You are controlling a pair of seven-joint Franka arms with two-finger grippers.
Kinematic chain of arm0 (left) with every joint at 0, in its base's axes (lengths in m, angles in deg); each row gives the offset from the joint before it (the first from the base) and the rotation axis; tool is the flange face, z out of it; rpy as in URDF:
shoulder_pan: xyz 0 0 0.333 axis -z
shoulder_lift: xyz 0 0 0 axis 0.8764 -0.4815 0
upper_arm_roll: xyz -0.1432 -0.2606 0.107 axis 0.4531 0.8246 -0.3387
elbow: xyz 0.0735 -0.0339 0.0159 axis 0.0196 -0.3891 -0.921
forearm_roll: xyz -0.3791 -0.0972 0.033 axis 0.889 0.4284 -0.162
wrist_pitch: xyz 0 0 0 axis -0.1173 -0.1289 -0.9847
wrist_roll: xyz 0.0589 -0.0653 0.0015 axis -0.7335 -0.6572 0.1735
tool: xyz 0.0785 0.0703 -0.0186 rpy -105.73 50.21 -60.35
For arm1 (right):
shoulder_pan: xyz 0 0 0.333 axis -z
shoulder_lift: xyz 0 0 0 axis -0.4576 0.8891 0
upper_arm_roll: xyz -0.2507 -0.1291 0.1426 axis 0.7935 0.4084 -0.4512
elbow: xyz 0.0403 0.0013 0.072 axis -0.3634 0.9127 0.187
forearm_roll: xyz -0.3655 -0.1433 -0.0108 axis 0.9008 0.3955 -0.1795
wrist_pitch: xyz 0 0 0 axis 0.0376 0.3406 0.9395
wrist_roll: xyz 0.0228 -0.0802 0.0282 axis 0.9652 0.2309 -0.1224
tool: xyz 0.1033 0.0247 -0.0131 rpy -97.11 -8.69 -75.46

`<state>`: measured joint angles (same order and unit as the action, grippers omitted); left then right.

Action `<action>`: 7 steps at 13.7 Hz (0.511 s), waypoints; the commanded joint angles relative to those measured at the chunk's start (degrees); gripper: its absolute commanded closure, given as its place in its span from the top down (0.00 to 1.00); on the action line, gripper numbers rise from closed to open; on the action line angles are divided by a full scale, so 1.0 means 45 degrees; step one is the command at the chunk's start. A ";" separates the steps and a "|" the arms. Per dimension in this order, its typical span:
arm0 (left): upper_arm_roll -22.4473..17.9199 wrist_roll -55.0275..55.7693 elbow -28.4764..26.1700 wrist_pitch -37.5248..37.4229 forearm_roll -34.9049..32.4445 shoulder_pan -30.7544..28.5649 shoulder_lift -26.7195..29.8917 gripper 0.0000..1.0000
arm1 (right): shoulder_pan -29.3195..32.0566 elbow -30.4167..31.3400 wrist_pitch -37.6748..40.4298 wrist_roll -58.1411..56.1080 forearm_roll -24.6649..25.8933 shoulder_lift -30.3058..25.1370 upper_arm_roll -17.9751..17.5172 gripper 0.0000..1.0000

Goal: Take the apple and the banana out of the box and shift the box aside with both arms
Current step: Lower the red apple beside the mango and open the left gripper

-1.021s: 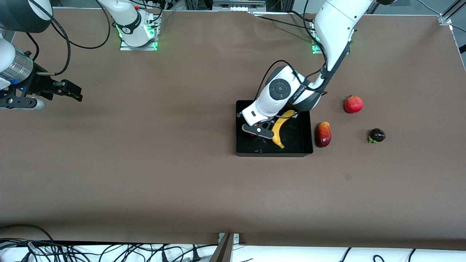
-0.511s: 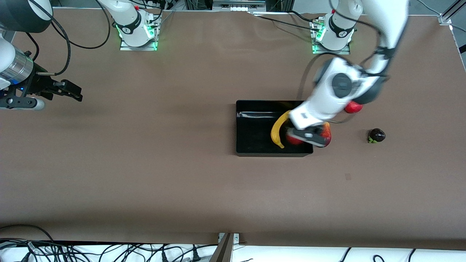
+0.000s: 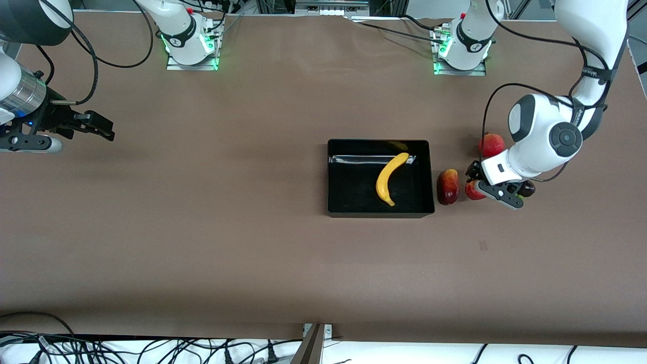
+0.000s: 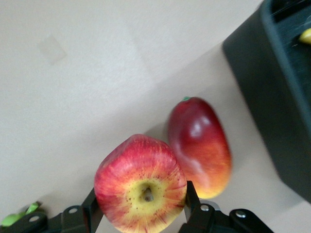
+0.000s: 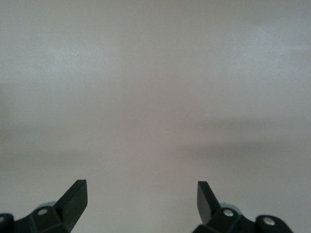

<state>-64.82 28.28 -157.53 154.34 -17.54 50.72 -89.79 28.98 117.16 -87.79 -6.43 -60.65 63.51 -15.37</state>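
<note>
Left gripper (image 4: pixel 141 213) of mine pinches the apple (image 4: pixel 140 182) at its widest girth, over the surface beside the elongated red fruit (image 4: pixel 200 145), outside the box (image 3: pixel 379 210). It looks firm, smooth, fairly light. Right gripper (image 5: pixel 141 201) waits spread. I judge the banana (image 3: pixel 389 172), inside the box, soft: grip mid-length.

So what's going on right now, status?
Left gripper shut on apple, over table beside elongated red fruit. Right gripper open, waiting. Banana in box. Nothing in the way.
</note>
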 commanded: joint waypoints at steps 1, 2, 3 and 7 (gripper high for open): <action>0.0034 -0.0190 0.0113 0.0568 -0.0122 0.0086 -0.0703 0.00 | 0.0003 0.0026 0.0040 0.0112 -0.0017 -0.0113 -0.0034 1.00; 0.0034 -0.0190 0.0133 0.0569 -0.0122 0.0067 -0.0802 0.00 | 0.0003 0.0046 0.0020 0.0112 -0.0017 -0.0113 -0.0034 1.00; 0.0034 -0.0190 0.0152 0.0569 -0.0122 0.0086 -0.0841 0.00 | 0.0003 0.0026 0.0020 0.0112 -0.0017 -0.0113 -0.0034 1.00; 0.0034 -0.0171 0.0191 0.0588 -0.0201 0.0087 -0.1213 0.58 | -0.0017 0.0046 0.0059 0.0112 -0.0036 -0.0113 -0.0034 1.00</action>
<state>-64.67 28.23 -157.47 156.93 -17.54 51.02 -94.54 28.98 117.16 -87.78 -6.43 -60.65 63.51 -15.37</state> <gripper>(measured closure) 0.322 0.000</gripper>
